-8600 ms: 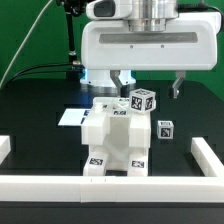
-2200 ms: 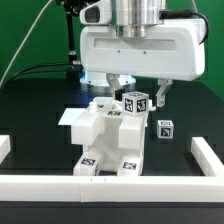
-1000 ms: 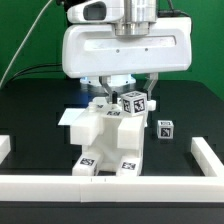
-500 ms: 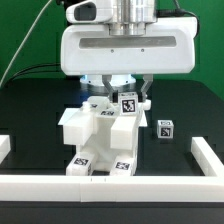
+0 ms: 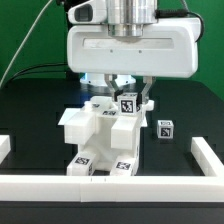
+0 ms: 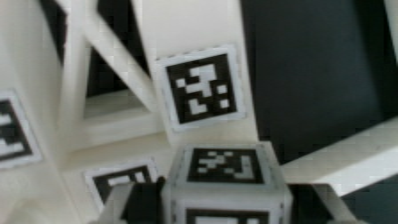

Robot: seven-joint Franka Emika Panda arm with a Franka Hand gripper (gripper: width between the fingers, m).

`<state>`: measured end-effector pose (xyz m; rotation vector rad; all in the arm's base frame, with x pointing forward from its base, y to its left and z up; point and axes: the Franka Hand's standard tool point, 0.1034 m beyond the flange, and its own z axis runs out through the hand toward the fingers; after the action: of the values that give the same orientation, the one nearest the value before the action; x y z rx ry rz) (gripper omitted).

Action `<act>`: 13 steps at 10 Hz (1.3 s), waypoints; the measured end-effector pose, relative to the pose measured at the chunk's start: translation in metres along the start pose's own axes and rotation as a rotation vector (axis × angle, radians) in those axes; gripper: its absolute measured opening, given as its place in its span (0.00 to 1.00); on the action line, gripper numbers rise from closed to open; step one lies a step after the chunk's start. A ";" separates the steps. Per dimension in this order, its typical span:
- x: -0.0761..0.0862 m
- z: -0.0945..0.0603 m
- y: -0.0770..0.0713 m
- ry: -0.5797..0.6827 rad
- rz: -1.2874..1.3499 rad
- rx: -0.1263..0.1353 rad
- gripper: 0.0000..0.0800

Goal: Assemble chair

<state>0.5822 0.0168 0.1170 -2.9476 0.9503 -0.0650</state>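
The gripper [image 5: 129,99] hangs straight down over the chair [image 5: 98,140], a cluster of chunky white blocks with black-and-white tags that stands on the black surface [image 5: 40,110]. Its fingers [image 6: 313,192] press against opposite sides of a small tagged cube [image 5: 128,104], pinching it. In the wrist view the cube fills the whole gap between them. The cube is at the top of the chair, toward the exterior view's right. Whether it rests on the block beneath or sits just above it cannot be told.

A second cube [image 5: 165,129] lies on the surface beside the chair, on the exterior view's right and apart from it. A long white border bar [image 5: 110,184] runs across in front of the chair. A green backdrop [image 5: 30,30] stands behind the chair. In the wrist view, a tagged white slat [image 6: 199,85] of the chair shows beyond the pinched cube.
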 end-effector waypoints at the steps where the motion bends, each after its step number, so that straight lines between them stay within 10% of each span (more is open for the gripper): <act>1: -0.001 0.000 -0.002 -0.004 0.103 -0.002 0.36; 6: -0.003 0.000 -0.006 -0.018 0.333 0.005 0.44; 7: -0.003 0.000 -0.006 -0.018 0.279 0.005 0.69; 13: -0.011 -0.001 -0.001 0.007 -0.320 0.020 0.81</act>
<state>0.5737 0.0243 0.1181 -3.0507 0.4670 -0.0946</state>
